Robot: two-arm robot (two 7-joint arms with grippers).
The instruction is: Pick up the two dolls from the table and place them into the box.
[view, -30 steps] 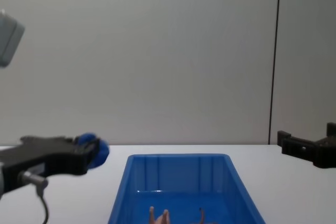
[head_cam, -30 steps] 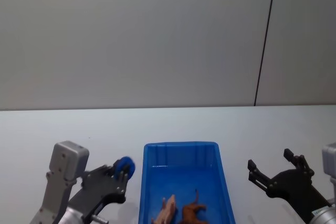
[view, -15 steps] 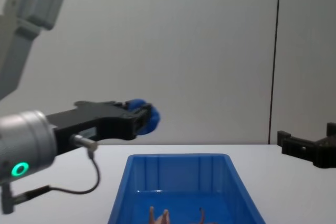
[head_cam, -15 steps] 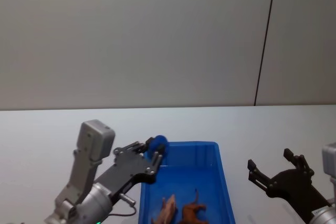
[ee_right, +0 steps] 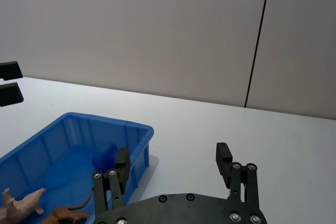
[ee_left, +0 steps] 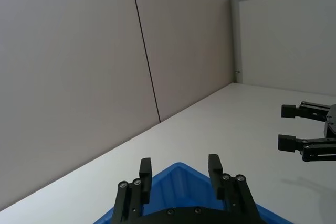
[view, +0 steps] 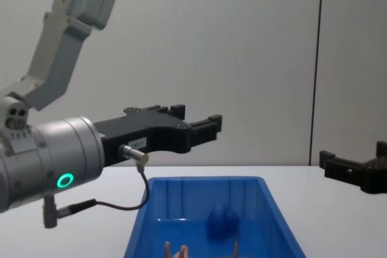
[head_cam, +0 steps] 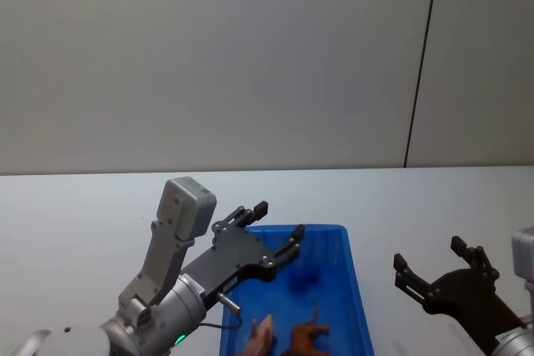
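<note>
two dolls already lie inside the box (head_cam: 355, 289), so as far as you can see the main job is done: the pale pink doll (head_cam: 262, 333) and the reddish-brown doll (head_cam: 305, 338) rest side by side on the blue floor near the end closest to the robot, and you can check them from the right wrist view too, low in the bin. a third thing, a small blue object (view: 221, 222), shows inside the box in the chest view, blurred as if it is dropping; you cannot tell what it is.

your left end effector (head_cam: 269, 233) hangs above the far left corner of the box, fingers spread and released, with nothing between them. your right end effector (head_cam: 432, 266) sits off to the right of the box, apart from it, above the white surface (head_cam: 100, 206), also spread wide and holding nothing.

no doll is left on the surface in any view. judging from this, what remains for you is little: let the blue object settle, draw the left arm clear of the rim, and confirm both dolls stay inside.
</note>
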